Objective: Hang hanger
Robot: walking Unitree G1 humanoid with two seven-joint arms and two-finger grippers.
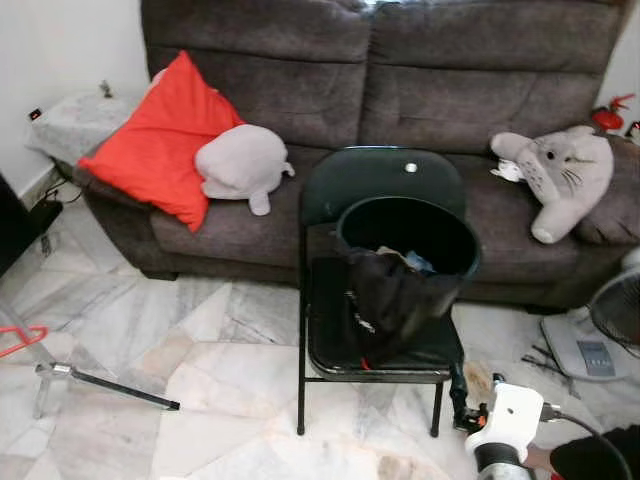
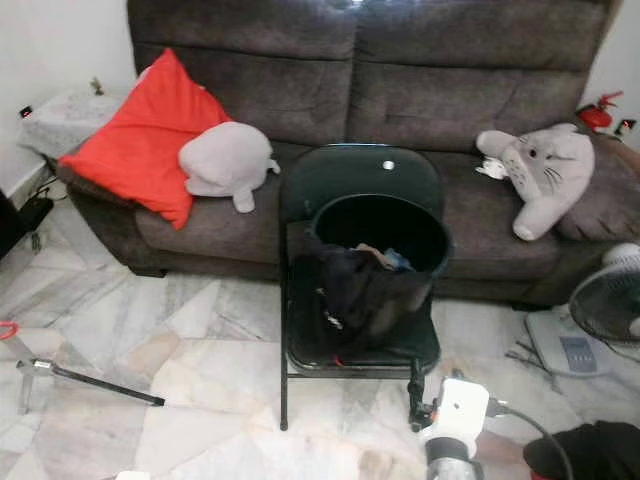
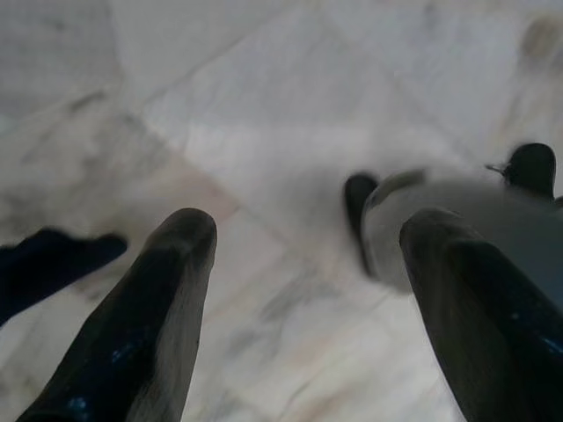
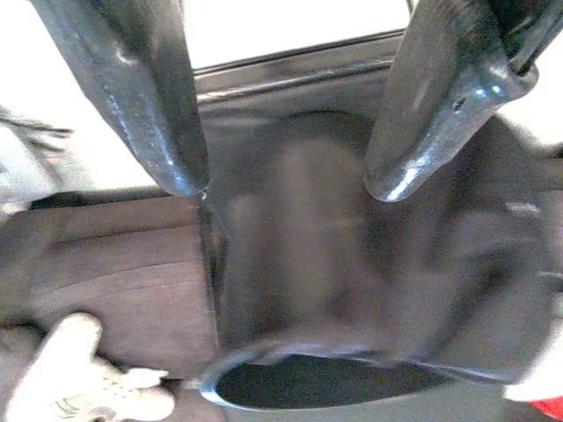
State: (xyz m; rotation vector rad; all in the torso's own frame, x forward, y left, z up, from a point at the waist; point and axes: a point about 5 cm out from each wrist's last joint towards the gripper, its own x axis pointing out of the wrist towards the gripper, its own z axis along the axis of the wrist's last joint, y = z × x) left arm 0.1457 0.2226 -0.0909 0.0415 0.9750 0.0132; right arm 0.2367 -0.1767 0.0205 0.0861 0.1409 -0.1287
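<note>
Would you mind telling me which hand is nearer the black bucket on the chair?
Right. The right hand points at the black bucket from just beside the chair; the left hand faces the floor.

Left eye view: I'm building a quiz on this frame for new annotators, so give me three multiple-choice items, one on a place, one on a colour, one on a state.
1. Where does the black bucket stand?
A. on the folding chair
B. on the sofa
C. on the floor

2. What colour is the big cushion on the sofa?
A. blue
B. red
C. green

3. How are the right tool's fingers set?
A. shut on a hanger
B. shut on cloth
C. open, holding nothing

Answers: 1 A, the bucket sits on the chair seat with dark clothes draped over its rim. 2 B, the cushion leaning at the sofa's left end is red. 3 C, the right wrist view shows a clear gap between the two fingers.
</note>
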